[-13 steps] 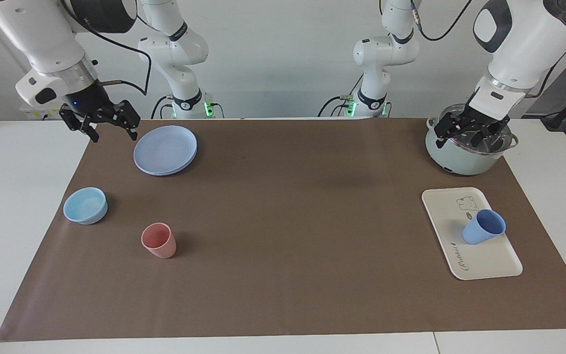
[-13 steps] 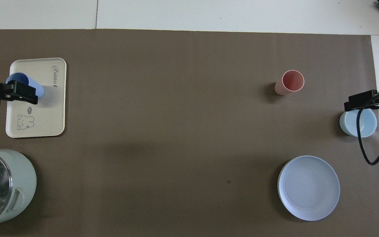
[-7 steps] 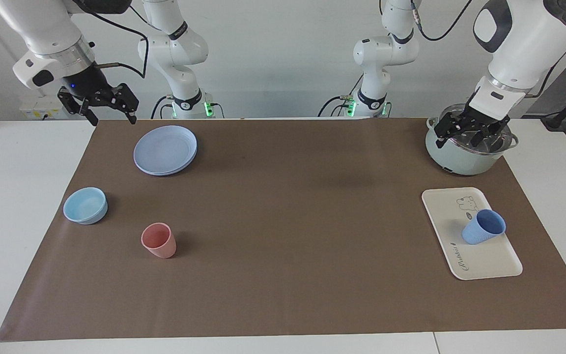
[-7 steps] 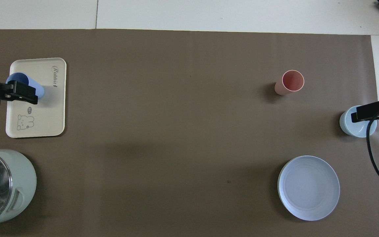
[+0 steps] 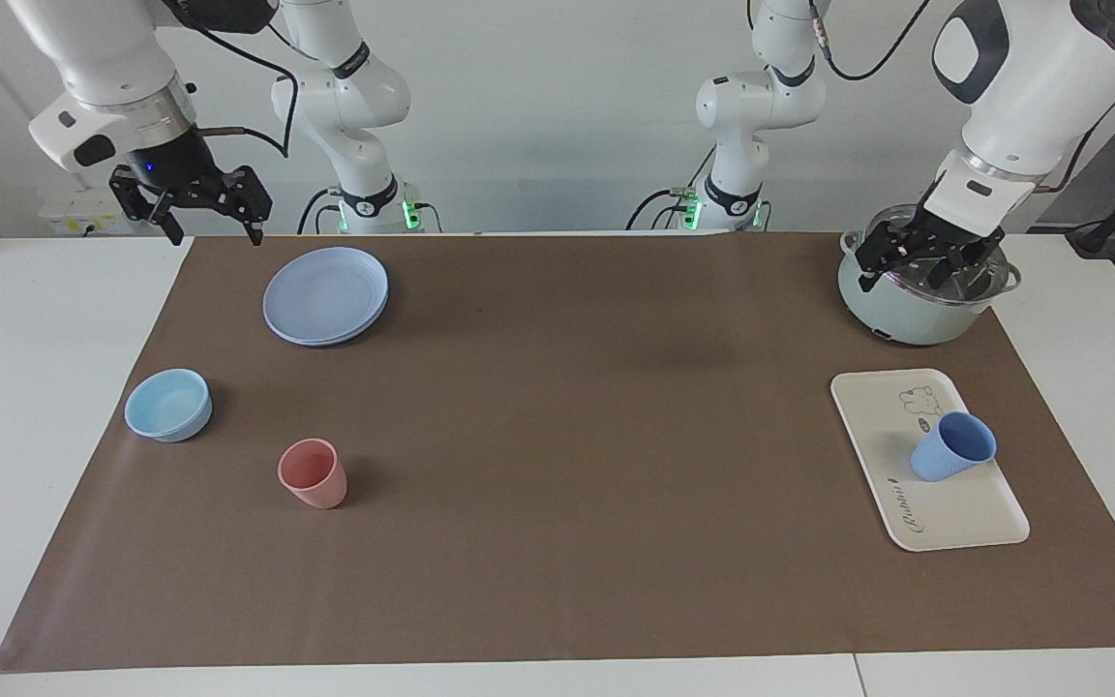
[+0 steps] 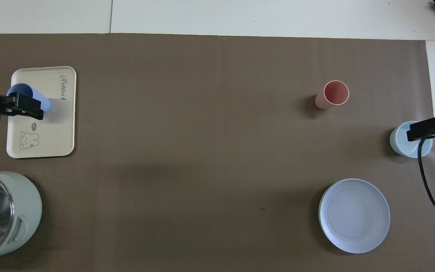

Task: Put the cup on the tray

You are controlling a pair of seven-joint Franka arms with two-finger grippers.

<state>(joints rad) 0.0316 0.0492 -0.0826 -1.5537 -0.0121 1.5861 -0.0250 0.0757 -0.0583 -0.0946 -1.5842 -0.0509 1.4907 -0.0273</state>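
- Left gripper (image 5: 923, 261) hangs near the cream tray, fingers spread, nothing in them, same spot as a sec ago.
- Right gripper (image 5: 192, 201) has lifted up & back off the mat, now raised near the round blue plate (image 5: 326, 294), fingers apart, empty.
- Cup (image 5: 951, 447), ribbed blue plastic, tapered, stands on the tray (image 5: 882, 440) just by the bear drawing, farther from the robots than the pot.
- Tray's flat, cream, rounded corners. Looks done imo, right arm backing off.
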